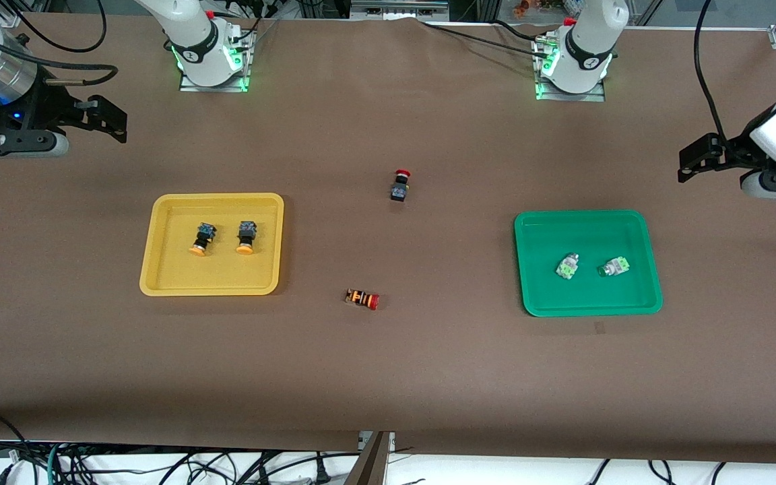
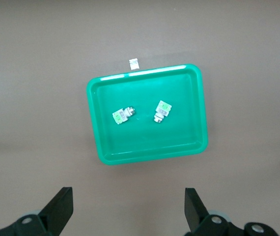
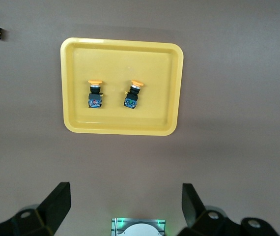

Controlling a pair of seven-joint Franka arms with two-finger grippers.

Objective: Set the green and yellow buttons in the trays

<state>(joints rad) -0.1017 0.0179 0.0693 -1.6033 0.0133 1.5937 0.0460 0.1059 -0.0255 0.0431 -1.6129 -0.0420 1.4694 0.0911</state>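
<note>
Yellow-capped buttons (image 1: 224, 238) are being held in the yellow tray (image 1: 159, 283), green buttons (image 1: 589, 267) in the green tray (image 1: 536, 303). Both tools, left tool (image 1: 688, 162) at three o'clock and right tool (image 1: 108, 121) at nine, are being kept spread apart above the tabletop (image 1: 388, 377).

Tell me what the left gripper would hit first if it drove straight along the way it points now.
Judging by its wrist view, the left gripper, fingers open, points down at bare table just short of the green tray; probably table first, though depth is unclear.

Glossy, smooth plastic in the yellow tray (image 1: 152, 269) and green tray (image 1: 651, 296); matt brown bench (image 1: 388, 377), seemingly paper-covered.
</note>
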